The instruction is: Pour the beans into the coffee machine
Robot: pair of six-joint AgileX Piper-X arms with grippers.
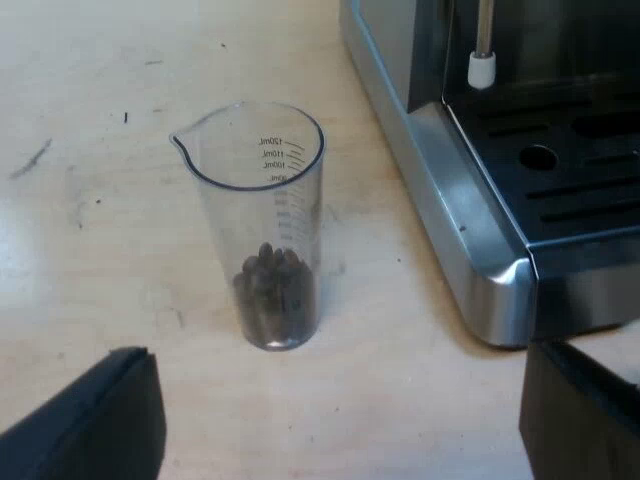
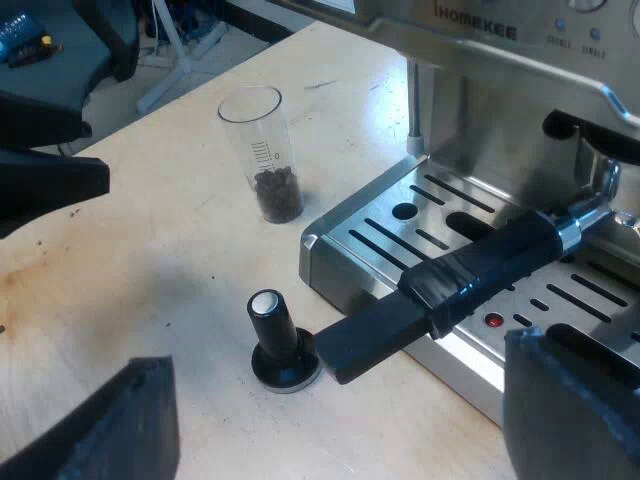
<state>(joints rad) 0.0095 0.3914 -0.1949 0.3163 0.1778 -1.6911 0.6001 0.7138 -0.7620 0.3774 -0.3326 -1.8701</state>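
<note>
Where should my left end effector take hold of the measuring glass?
Mid-wall, above the beans and below the spout, coming level from the side away from the machine. The measuring glass stands upright, tall and narrow, so the open left end effector can straddle it.

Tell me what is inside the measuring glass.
Dark coffee beans fill the bottom of the measuring glass; above them it is empty to the rim. Beans in the heap's middle are covered by the outer ones.

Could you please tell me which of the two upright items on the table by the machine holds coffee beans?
The clear measuring glass, with beans at its bottom; the tamper is a solid black knob.
</note>
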